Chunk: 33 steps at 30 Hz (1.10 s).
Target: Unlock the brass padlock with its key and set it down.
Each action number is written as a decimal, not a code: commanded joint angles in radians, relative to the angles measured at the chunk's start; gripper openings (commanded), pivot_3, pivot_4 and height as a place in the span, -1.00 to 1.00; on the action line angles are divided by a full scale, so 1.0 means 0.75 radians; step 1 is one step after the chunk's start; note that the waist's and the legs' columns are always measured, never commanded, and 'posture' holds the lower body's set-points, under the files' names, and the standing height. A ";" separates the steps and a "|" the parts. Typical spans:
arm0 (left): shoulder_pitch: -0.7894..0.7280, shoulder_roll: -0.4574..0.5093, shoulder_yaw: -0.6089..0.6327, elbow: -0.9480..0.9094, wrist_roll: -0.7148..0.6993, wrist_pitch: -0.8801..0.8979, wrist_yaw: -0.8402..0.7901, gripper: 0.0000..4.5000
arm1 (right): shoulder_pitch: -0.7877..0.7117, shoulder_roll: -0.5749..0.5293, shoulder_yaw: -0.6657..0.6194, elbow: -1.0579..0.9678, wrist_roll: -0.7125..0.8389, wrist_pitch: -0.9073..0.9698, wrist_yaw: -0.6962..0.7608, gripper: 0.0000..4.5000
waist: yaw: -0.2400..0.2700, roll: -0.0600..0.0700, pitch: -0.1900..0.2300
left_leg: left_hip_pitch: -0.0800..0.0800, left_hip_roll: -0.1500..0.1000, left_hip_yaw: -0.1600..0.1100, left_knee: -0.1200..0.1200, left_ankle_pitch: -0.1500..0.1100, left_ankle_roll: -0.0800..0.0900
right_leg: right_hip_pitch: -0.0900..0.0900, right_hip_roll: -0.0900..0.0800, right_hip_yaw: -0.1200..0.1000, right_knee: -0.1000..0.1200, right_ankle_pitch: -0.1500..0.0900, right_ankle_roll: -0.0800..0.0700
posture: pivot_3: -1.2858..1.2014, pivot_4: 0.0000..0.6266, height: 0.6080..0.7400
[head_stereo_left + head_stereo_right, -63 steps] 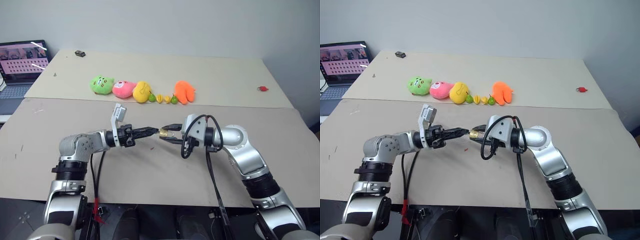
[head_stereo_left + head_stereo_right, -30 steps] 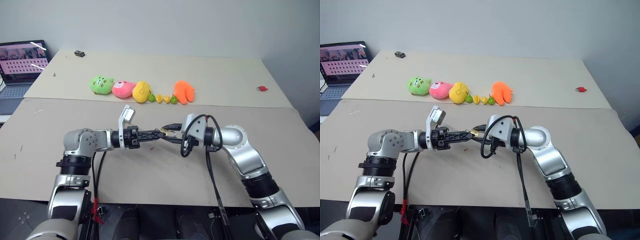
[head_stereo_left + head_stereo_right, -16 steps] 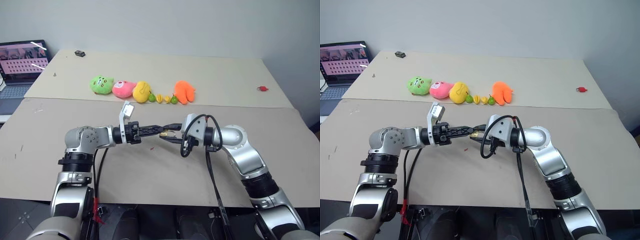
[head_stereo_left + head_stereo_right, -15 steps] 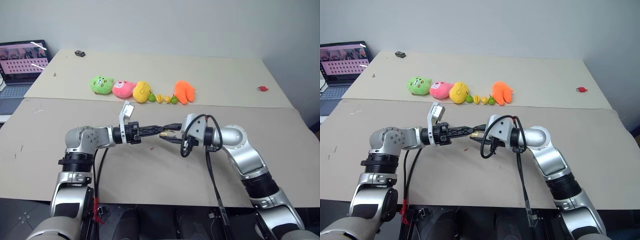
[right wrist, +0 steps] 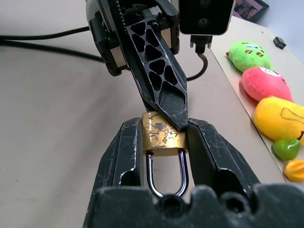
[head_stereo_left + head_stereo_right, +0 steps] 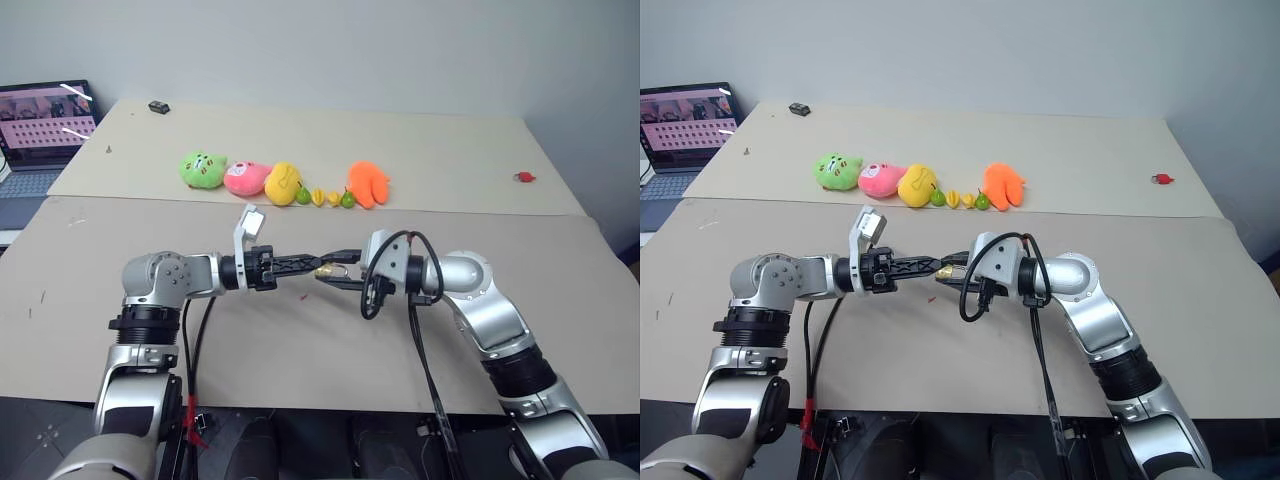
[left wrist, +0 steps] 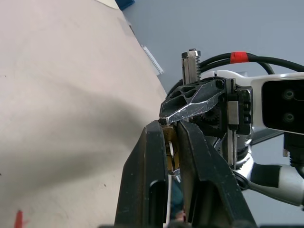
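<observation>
The brass padlock [image 5: 163, 135] is a small gold-coloured block with a silvery shackle, held above the beige table [image 6: 300, 340] near its middle. My right gripper [image 5: 164, 124] is shut on its two sides, shackle toward the wrist. My left gripper [image 6: 315, 265] points level at it from the left. Its fingers are closed together and their tips touch the padlock's free end. In the left wrist view a thin silvery strip, the key [image 7: 169, 190], sits between the left fingers [image 7: 152, 161], with brass showing just past it. From the head views the key is hidden.
A row of plush toys [image 6: 285, 183] and small toy fruits [image 6: 333, 198] lies across the far table. A small red object [image 6: 525, 177] sits far right and a small black one [image 6: 159, 105] far left. A laptop [image 6: 40, 130] stands beyond the left edge.
The left gripper's fingers have closed at the padlock's free end, having stood apart a second ago. The right gripper has kept its grip and has moved slightly to the left.
</observation>
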 commanded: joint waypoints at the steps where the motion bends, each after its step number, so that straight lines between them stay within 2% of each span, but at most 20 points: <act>1: 0.001 -0.005 -0.045 -0.081 -0.065 0.052 -0.067 -0.98 | -0.035 0.006 -0.033 -0.005 0.002 -0.015 -0.028 -0.59 | 0.000 0.000 0.000 | 0.000 0.000 0.000 0.000 0.000 0.000 | 0.000 0.000 0.000 0.000 0.000 0.000 | 0.03 -0.52 0.73; 9: -0.010 0.018 -0.024 -0.093 -0.109 0.138 -0.084 -0.98 | -0.040 0.004 -0.026 0.007 -0.003 -0.032 -0.027 -0.59 | -0.001 0.000 0.000 | 0.000 0.000 0.000 0.000 0.000 0.000 | 0.000 0.000 0.000 0.000 0.000 0.000 | 0.03 -0.52 0.73; 33: -0.030 -0.014 -0.025 -0.097 -0.083 0.086 -0.062 -0.98 | -0.041 0.006 -0.023 0.012 -0.003 -0.041 -0.031 -0.59 | 0.000 0.000 0.000 | 0.000 0.000 0.000 0.000 0.000 0.000 | 0.000 0.000 0.000 0.000 0.000 0.000 | 0.03 -0.52 0.73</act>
